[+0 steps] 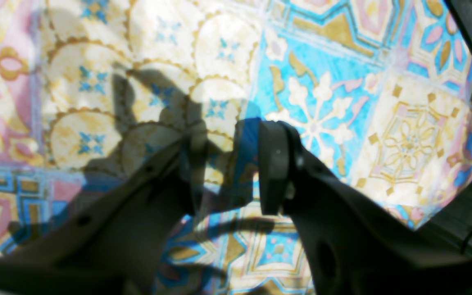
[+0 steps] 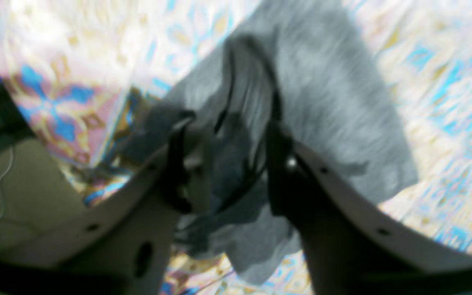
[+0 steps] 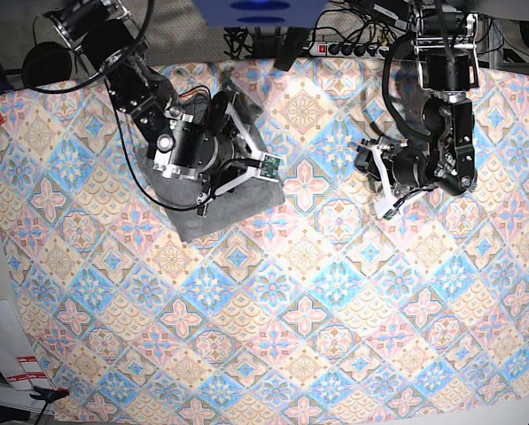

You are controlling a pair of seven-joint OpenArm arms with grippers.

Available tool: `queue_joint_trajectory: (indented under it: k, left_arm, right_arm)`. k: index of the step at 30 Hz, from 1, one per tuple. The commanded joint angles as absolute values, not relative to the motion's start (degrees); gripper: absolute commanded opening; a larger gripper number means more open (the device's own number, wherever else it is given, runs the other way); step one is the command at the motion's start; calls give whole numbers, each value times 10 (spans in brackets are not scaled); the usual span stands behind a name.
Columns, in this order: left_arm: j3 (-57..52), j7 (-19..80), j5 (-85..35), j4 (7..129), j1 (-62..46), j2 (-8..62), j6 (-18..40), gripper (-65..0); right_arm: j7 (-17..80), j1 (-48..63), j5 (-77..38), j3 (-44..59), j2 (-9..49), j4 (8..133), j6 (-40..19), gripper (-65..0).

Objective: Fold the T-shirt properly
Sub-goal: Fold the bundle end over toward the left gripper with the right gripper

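Two arms apart; T-shirt (image 3: 213, 217) (blurred) below empty right jaws.

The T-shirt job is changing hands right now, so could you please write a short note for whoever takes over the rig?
Left tool: open, holding nothing, down on the bare patterned cloth, away from the shirt.
Right tool: over the T-shirt, grey fabric bunched below its fingers, not gripped.
T-shirt: a compact grey bundle at the far side of the cloth, under the right arm.
Done: it looks already folded small.
Left: check the fold is neat, pull the right tool clear.
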State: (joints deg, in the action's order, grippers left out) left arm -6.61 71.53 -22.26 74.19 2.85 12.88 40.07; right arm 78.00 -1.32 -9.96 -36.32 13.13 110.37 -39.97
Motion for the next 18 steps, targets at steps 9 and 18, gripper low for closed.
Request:
queue_joint_trajectory:
  k: [9,18]
  left_arm:
    - [-4,721,-227,750,15,128,400,-451]
    - [69,722,-265,989,-63,122,400,-528]
  right_arm:
    - [782,-18,-92,-127,133,1112,-400,-603]
    - [795,4,-91,6,146,1106,-400,-605]
